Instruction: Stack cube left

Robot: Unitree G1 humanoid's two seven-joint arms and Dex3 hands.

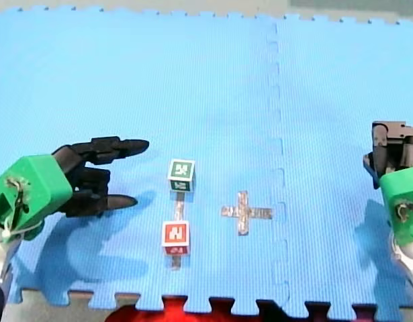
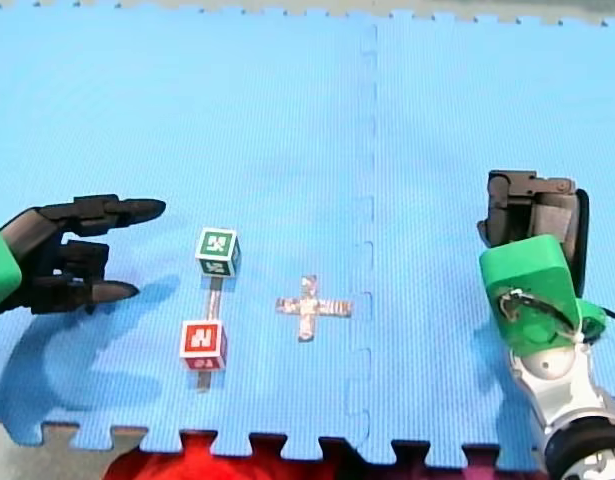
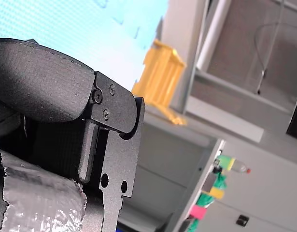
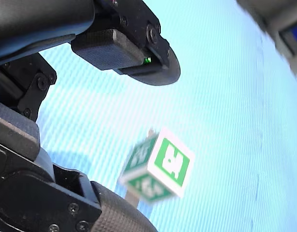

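At left edge of mat (image 1: 193, 80), my open left hand (image 1: 92, 176) faces green cube (image 1: 181, 175) just rightward; right hand (image 2: 527, 205) well apart.

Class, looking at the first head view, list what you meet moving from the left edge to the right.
Left hand at the mat's left side → green cube → tape cross → mat seam → right hand at the right edge. The red cube, nearer and in line with the green one, is left out.
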